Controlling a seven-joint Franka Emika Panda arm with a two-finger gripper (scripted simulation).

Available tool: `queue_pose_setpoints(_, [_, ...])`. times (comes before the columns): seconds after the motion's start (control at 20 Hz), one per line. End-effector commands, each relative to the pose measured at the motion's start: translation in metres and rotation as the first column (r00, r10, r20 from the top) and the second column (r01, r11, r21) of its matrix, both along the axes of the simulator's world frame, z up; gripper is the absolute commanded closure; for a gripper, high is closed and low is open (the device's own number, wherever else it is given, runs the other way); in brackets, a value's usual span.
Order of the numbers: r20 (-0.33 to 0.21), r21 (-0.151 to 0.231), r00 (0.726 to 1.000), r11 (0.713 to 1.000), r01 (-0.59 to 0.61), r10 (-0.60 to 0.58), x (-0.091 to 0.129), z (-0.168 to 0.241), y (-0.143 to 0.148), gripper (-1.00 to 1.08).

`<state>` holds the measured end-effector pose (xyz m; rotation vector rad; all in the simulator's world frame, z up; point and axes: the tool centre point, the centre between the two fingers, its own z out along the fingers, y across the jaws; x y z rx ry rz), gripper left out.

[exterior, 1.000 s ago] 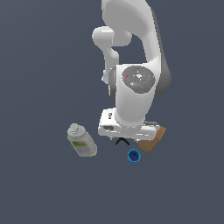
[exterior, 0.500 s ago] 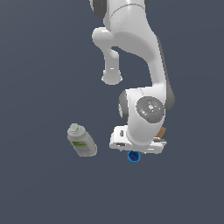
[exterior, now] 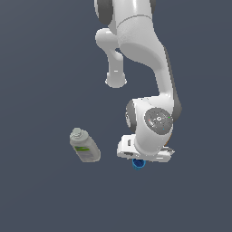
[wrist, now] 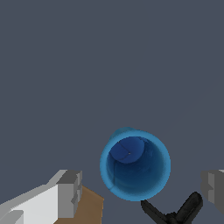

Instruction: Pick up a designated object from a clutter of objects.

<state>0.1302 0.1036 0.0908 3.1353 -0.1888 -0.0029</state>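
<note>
Dark grey counter; the open pincer (wrist: 140, 192) straddles the blue cup (wrist: 134, 164). Best to centre, descend, avoiding black clamp (wrist: 175, 212).

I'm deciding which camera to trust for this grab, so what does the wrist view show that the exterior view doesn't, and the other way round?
Only the wrist view shows the open gripper with its fingers apart either side of the blue cup, its hollow inside, a black clamp and a brown box corner. Only the exterior view shows the whitish bottle and the arm itself. Both show the cup, partly hidden under the hand in the exterior view.
</note>
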Motion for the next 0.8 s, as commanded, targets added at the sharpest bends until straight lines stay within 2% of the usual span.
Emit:
queue_pose_setpoints(0.0, [0.0, 0.0, 1.0, 1.0, 0.001, -0.001, 0.0, -0.001, 0.0, -0.92])
queue_pose_setpoints(0.5, [0.002, 0.0, 1.0, 1.0, 0.001, -0.001, -0.001, -0.044, 0.0, -0.92])
queue_pose_setpoints(0.75, [0.002, 0.0, 1.0, 1.0, 0.001, -0.001, 0.001, -0.051, 0.0, -0.92])
